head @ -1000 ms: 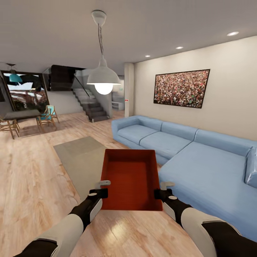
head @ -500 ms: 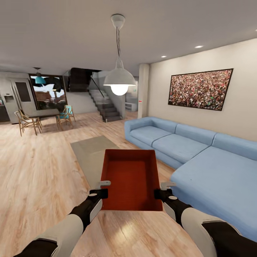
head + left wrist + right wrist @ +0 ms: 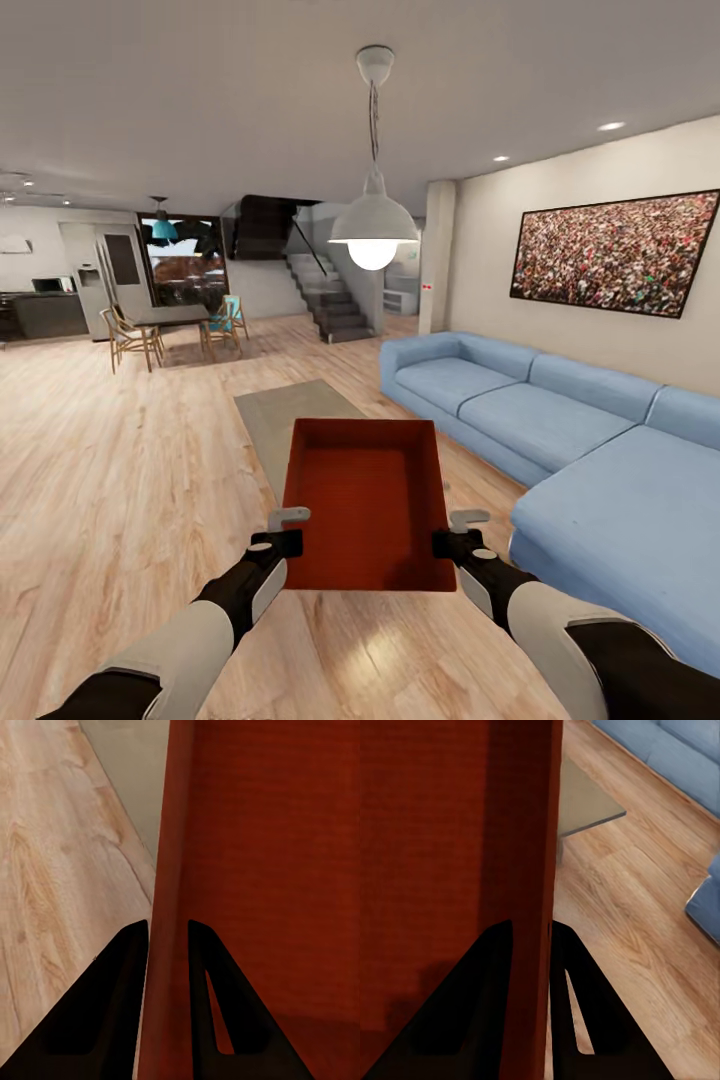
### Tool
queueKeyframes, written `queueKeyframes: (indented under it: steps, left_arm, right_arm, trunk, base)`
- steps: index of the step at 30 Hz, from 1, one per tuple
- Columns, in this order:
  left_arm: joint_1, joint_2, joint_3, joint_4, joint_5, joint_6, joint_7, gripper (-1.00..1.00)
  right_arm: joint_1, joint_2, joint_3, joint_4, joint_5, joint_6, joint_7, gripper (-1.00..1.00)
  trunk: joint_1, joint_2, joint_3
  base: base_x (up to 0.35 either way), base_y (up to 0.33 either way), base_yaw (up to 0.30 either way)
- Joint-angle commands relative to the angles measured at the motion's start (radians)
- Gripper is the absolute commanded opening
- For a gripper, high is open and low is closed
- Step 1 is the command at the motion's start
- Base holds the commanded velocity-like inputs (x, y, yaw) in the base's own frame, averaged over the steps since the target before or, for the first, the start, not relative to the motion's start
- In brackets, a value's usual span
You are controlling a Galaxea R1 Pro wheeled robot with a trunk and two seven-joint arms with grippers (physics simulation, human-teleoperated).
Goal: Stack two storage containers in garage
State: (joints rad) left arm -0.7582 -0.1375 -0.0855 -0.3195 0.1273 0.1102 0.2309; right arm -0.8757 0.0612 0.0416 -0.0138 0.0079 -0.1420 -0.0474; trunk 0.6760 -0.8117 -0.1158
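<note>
Carrying one storage container (image 3: 366, 505) out of the living room, garage not in sight yet. Left end effector (image 3: 279, 532) is clamped on its left wall, right end effector (image 3: 456, 537) on the right wall, box level between them. Next: keep driving, hold grip. Versus a second back, view has panned left: sofa (image 3: 560, 440) slid right, more of the kitchen appeared.

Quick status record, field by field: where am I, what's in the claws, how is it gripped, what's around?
room: living room, light wood plank floor
load: one orange-red storage container, open top up, empty
left claw: shut on the container's left wall, one finger on each side
right claw: shut on its right wall, same way
right side: blue corner sofa
ahead: grey low table, pendant lamp, staircase, dining table with chairs
garage: not in sight
</note>
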Motion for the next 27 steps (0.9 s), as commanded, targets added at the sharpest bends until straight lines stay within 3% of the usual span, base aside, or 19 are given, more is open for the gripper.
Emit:
queueKeyframes:
  steps: [1,27]
  left_arm:
    - [-0.001,0.025,0.045,-0.028,-0.015,-0.027,0.019,-1.0]
    - [-0.001,0.025,0.044,-0.032,-0.014,-0.027,0.019,-1.0]
  right_arm:
    - [0.0,-0.001,-0.02,0.003,-0.008,-0.004,-0.005,-1.0]
    - [0.0,0.0,-0.02,0.003,-0.008,-0.002,-0.005,-1.0]
  trunk:
    - [0.0,-0.001,-0.001]
    - [0.0,-0.001,0.009]
  base:
    - [0.0,0.0,0.223]
    - [0.0,0.0,0.234]
